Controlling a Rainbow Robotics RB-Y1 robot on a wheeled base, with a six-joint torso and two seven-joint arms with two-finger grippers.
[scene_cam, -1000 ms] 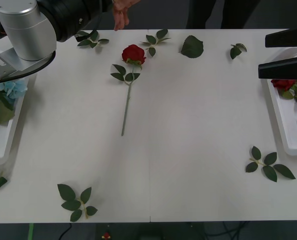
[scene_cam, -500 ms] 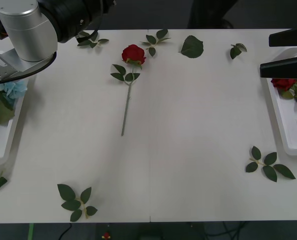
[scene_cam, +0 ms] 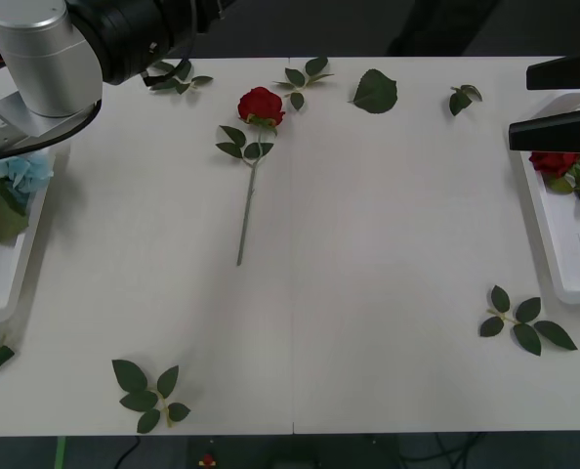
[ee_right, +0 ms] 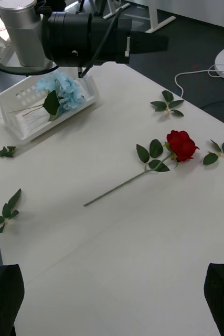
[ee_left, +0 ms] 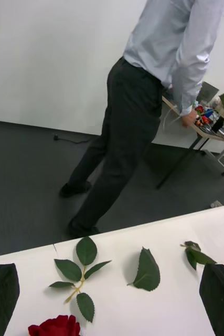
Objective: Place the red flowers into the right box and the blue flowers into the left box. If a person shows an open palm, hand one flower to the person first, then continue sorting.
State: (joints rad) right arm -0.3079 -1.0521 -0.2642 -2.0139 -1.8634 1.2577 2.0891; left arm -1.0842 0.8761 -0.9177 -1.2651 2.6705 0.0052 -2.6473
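Comparing this moment with a second ago, the bare hand that was held at the table's far edge is no longer seen, and the person [ee_left: 138, 110] is now turned away from the table in the left wrist view, so no open palm is being offered. That is judged to mean the hand-over step has lapsed or been dealt with, and plain sorting is what is called for next. One red rose [scene_cam: 260, 106] is left lying on the table [scene_cam: 388, 254], its bloom toward the far edge and its stem pointing back toward the robot; it is also seen in the right wrist view [ee_right: 181, 145]. Another red bloom [scene_cam: 553, 163] is already lying in the right box [scene_cam: 563, 264], and a blue hydrangea [scene_cam: 17, 174] is resting in the left box [scene_cam: 2, 293]. The left gripper [ee_left: 112, 291] is held high over the far left part of the table, its black fingers spread apart with nothing between them, the rose just below. The right gripper [ee_right: 114, 296] is held over the right side by the right box, likewise released and empty. Loose leaf sprigs [scene_cam: 148, 391] are scattered about and are to be ignored. The remaining rose is judged to belong in the right box.
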